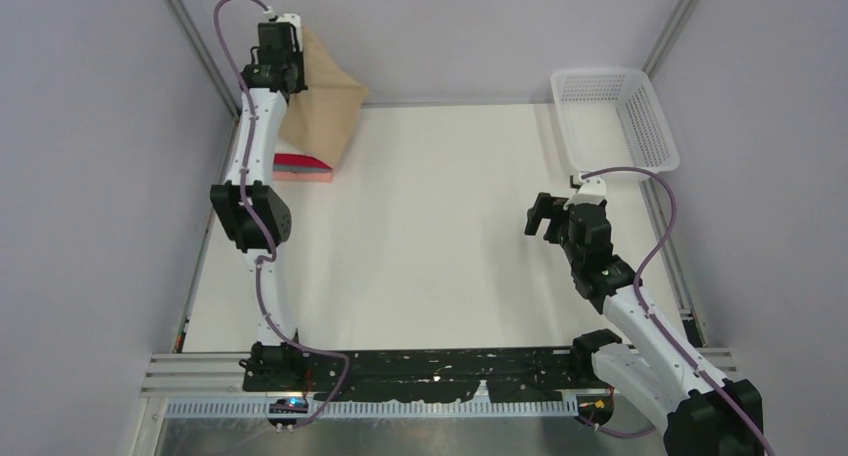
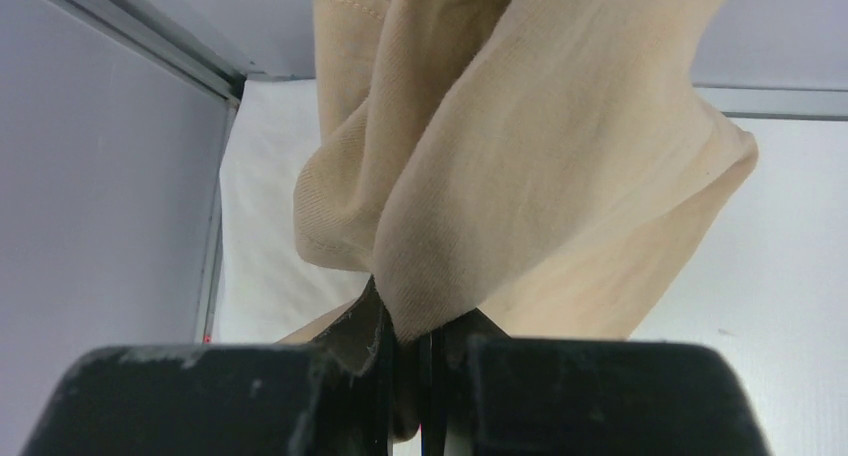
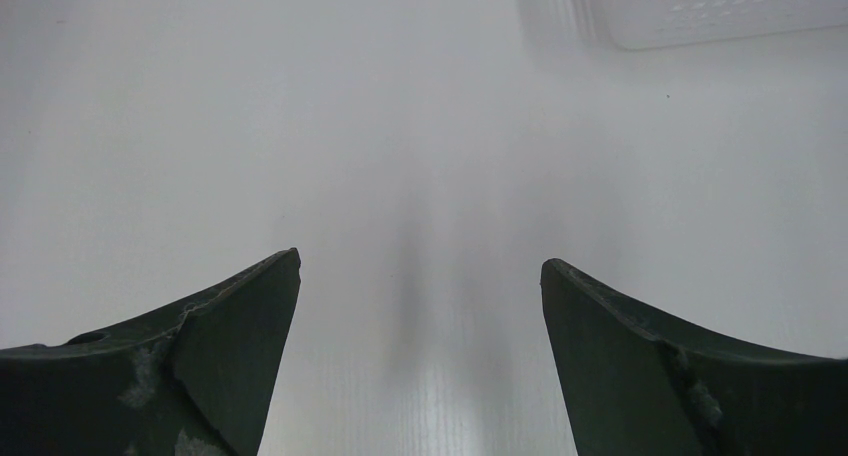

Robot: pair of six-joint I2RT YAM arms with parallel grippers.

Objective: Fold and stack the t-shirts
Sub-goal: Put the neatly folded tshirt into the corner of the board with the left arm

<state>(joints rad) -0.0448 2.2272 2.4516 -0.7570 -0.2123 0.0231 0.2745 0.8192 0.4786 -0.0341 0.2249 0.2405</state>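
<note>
A tan t-shirt point(image 1: 322, 101) hangs bunched at the far left corner, above a stack of folded shirts of which a red one point(image 1: 298, 161) and a salmon-pink one point(image 1: 300, 174) show at the edge. My left gripper point(image 1: 290, 51) is raised high and shut on the tan t-shirt point(image 2: 520, 176), whose cloth is pinched between its jaws point(image 2: 425, 351). The white and grey shirts show too. My right gripper point(image 1: 541, 216) is open and empty over bare table at the right, its fingers point(image 3: 240, 316) wide apart.
A white plastic mesh basket point(image 1: 612, 116) stands at the far right corner and shows at the top of the right wrist view point(image 3: 700, 6). Grey walls and metal frame rails enclose the white table point(image 1: 430, 236).
</note>
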